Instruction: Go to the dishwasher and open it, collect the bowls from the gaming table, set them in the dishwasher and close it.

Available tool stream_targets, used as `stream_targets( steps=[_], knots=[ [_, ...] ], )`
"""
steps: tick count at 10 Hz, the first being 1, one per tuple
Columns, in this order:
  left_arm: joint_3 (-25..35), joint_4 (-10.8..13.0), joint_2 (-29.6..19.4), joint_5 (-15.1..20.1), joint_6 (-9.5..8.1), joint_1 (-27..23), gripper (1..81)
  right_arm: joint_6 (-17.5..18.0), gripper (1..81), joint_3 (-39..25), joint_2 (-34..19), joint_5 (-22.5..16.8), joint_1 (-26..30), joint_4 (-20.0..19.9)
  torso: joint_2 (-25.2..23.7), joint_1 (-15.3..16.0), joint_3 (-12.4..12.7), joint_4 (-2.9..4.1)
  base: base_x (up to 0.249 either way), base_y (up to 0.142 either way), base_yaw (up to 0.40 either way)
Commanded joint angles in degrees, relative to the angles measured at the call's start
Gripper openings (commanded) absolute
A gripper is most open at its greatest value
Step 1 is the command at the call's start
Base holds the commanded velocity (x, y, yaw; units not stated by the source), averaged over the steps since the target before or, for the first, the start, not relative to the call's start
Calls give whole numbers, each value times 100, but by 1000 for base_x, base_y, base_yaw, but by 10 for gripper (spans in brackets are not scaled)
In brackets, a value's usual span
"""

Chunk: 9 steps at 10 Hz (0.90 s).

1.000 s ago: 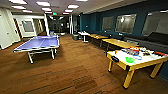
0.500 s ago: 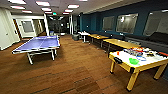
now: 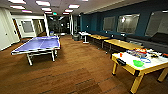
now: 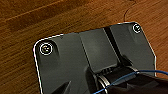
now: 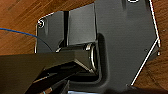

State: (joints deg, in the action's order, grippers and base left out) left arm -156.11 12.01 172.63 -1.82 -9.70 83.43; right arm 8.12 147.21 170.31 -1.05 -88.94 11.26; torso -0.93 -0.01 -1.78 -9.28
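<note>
The bowls, one green (image 3: 138, 63), sat uncollected on the yellow-framed table (image 3: 130, 65) to my right across the wood floor (image 3: 75, 72); whether my hands were clenched I couldn't tell.

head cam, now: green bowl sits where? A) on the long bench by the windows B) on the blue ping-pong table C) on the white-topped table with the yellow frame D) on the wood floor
C: the green bowl rests on the white top of the gaming table, near its front edge.
</note>
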Motion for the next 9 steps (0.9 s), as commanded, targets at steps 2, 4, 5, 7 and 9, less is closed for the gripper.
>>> stream_targets(
  steps=[2,4,5,7,9],
  knots=[
    [-7,-5,-52,261,-5,-305,811,-21,811,131,119,-282,249,60,0,1,0,0,154,0,0],
    [-15,-5,-70,261,4,-305,811,-21,811,157,128,-282,249,60,2,3,-2,0,106,0,0],
    [-8,-5,-70,261,4,-305,811,-21,811,157,128,-282,258,60,2,8,-2,0,0,0,0],
    [-8,-5,-79,270,3,-305,811,-3,811,166,163,-282,267,25,2,8,-2,0,0,0,0],
    [-16,-5,-88,270,-5,-305,811,58,811,254,233,-282,302,16,2,3,-2,0,0,0,0]
  ],
)
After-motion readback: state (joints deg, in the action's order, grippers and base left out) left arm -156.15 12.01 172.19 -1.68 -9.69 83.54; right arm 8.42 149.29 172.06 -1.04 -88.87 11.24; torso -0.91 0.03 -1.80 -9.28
